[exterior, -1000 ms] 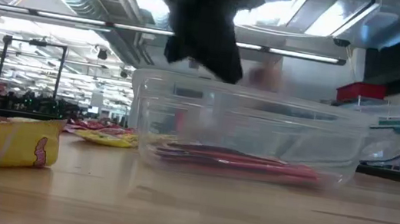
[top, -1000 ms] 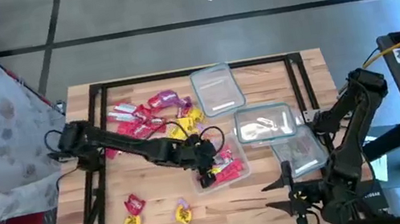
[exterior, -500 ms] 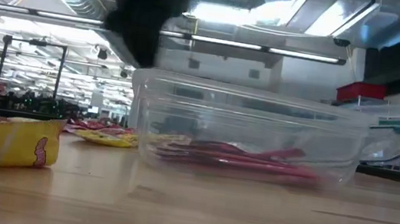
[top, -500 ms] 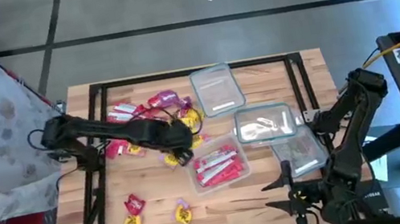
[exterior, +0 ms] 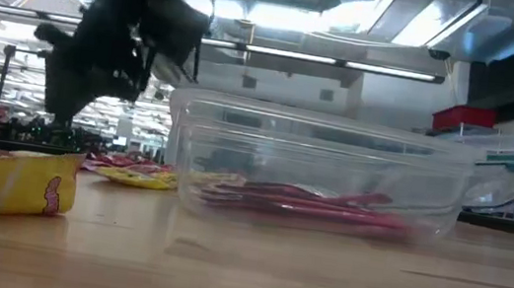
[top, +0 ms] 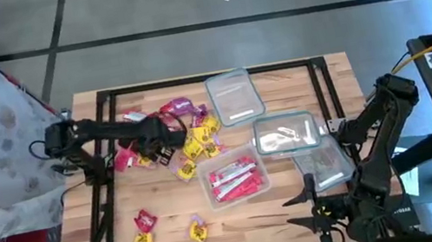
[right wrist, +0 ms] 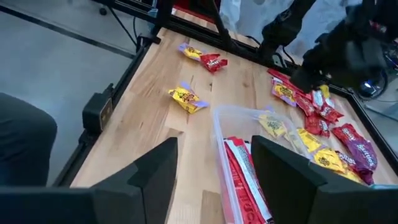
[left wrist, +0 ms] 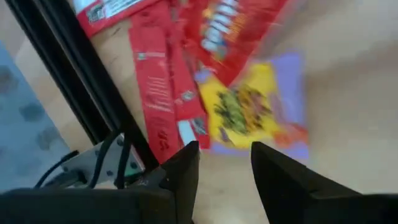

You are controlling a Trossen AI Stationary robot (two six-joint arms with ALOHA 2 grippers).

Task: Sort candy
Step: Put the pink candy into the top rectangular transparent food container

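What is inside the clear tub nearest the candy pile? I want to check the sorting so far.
The tub holds several red candy packets lying flat in a low layer. No yellow or purple ones show. Whether more lie beneath the top packets cannot be seen.

We record red, yellow and a few purple candy [top: 168, 136] packets on a pale wood-grain tabletop [top: 302, 212] framed in black, red packets inside a clear tub [top: 236, 178], two further clear containers [top: 234, 96] nearby, and a dark left gripper [left wrist: 225, 163] over red-and-yellow wrappers.
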